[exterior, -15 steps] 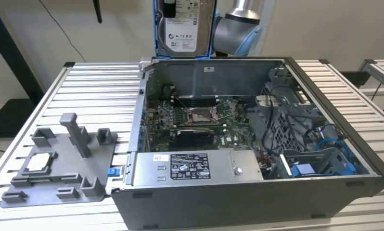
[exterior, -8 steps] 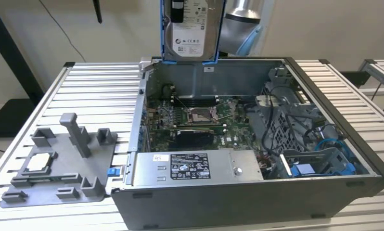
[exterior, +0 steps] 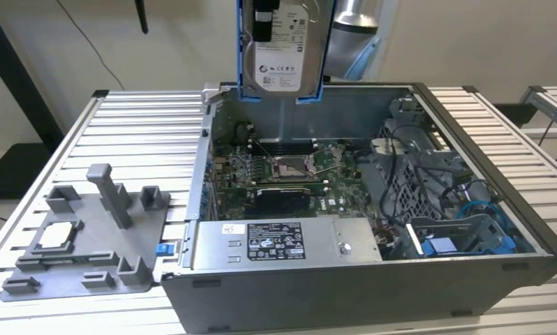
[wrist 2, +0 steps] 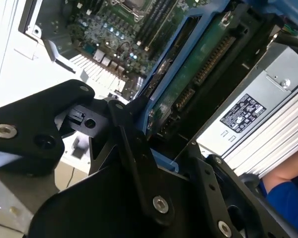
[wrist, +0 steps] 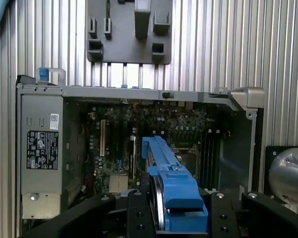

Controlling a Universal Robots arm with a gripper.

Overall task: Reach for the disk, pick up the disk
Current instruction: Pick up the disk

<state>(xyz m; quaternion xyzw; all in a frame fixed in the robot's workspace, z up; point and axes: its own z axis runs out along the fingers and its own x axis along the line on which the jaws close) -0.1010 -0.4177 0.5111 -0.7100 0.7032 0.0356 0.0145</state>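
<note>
Already the gripper (wrist 2: 154, 144) has its fingers (wrist 2: 139, 163) clamped on the disk (exterior: 278, 52), hanging label-outward, clear above the open computer case (exterior: 372, 279), presumably to avoid snagging the motherboard (exterior: 283, 174).

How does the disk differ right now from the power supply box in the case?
The disk hangs upright above the open computer case, held in the end effector; the power supply lies flat inside the case. The disk has blue side rails; the power supply is plain grey. The disk looks smaller. Both are grey metal boxes with printed labels.
</note>
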